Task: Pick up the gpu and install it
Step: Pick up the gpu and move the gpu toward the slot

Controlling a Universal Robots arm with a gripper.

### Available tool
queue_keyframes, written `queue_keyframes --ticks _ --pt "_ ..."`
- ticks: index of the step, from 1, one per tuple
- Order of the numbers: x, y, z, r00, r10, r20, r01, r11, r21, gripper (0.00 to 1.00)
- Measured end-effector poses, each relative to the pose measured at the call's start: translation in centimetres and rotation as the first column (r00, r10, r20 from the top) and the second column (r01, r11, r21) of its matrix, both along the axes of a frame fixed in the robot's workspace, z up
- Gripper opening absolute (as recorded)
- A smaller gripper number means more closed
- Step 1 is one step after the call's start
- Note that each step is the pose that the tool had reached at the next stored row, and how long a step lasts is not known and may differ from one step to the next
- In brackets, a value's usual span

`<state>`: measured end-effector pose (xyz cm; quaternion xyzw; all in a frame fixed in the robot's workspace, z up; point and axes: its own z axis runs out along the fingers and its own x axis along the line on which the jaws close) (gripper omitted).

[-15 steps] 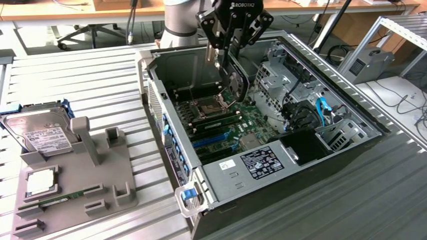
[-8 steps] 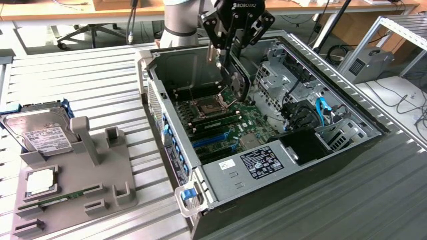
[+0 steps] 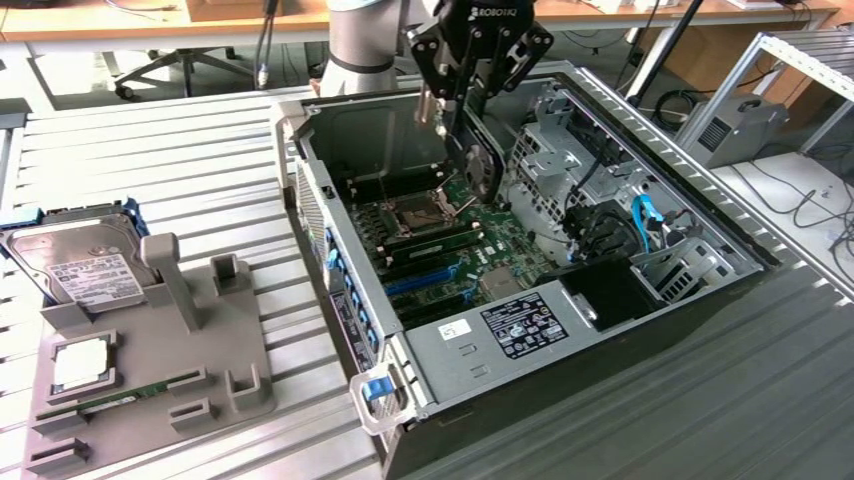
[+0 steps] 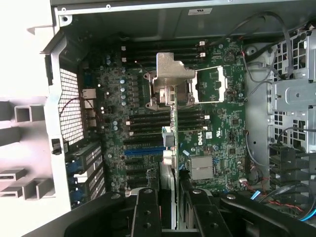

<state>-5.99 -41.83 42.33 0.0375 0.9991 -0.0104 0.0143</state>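
Note:
The gpu (image 3: pixel 478 165) hangs upright over the open computer case (image 3: pixel 400 340), its lower edge a little above the motherboard (image 3: pixel 501 235). My gripper (image 3: pixel 461 100) is shut on its upper edge. In the wrist view I see the gpu (image 4: pixel 174 128) edge-on as a thin green strip running away from my gripper (image 4: pixel 174 217). Its silver end bracket (image 4: pixel 174 74) is at the far end, over the processor socket area. The black fingers (image 4: pixel 147 212) press on both faces of the card. A blue expansion slot (image 4: pixel 143 151) lies on the motherboard (image 4: pixel 222 123) just beside the card's line.
On the exterior view's left stands a grey parts fixture (image 3: pixel 200 340) with a silver hard drive (image 3: pixel 80 265), a processor (image 3: pixel 83 365) and a green memory stick (image 3: pixel 120 400). Drive cages and cables (image 3: pixel 627 230) fill the case's right side. The case walls rise around the motherboard.

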Motion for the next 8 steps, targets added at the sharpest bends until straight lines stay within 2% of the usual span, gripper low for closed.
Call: queue_keyframes --ticks 8 --pt "0.5 0.0 -0.11 1.0 0.0 0.0 0.0 1.0 -0.0001 0.27"
